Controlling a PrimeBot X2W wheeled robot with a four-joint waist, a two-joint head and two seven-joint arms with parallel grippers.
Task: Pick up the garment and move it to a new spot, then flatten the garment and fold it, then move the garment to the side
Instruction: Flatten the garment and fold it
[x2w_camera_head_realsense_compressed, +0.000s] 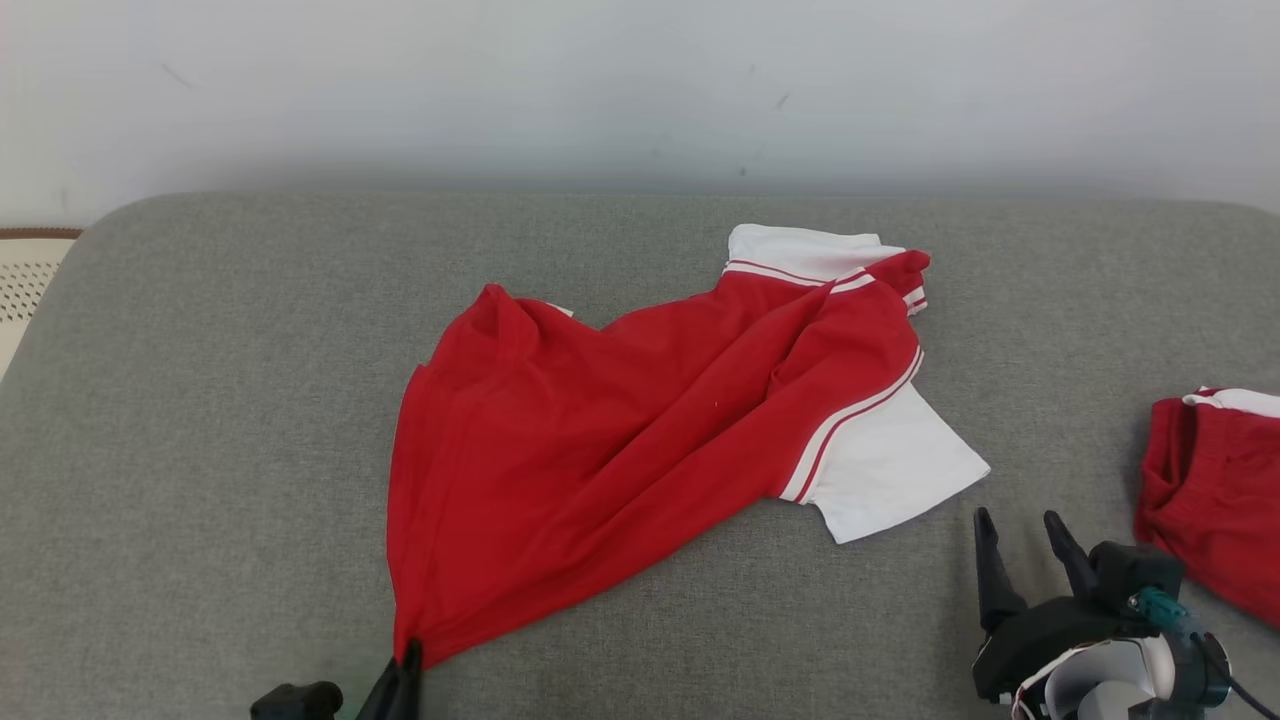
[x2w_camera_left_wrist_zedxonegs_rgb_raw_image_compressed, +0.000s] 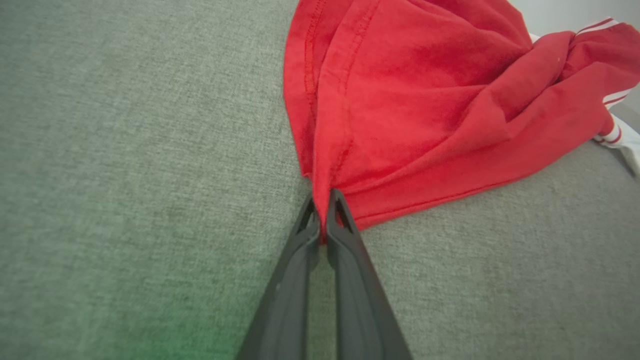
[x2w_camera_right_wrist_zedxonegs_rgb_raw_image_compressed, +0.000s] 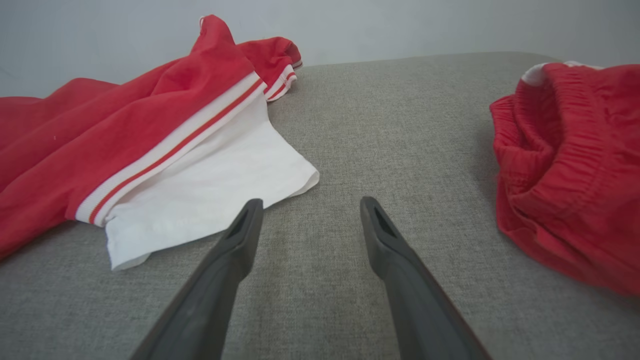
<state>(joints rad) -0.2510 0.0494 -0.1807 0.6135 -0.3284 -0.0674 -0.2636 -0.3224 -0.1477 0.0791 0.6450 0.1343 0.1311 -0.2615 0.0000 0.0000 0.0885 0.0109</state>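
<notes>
Seems a plain indoor room, more homelike than workshop, judging by a grey cloth-covered cushioned surface (x2w_camera_head_realsense_compressed: 200, 420) set against a bare, faintly scuffed pale wall (x2w_camera_head_realsense_compressed: 640, 90), with a red and white shirt (x2w_camera_head_realsense_compressed: 600, 430) and red shorts (x2w_camera_head_realsense_compressed: 1210, 490) lying on it.

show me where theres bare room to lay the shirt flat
Widest bare patch of the grey padded surface: left of the red and white shirt, out to the surface's rounded edge. A strip runs behind the shirt, along the wall. Crowded at right: the right gripper sits between the white sleeve and red shorts.
</notes>
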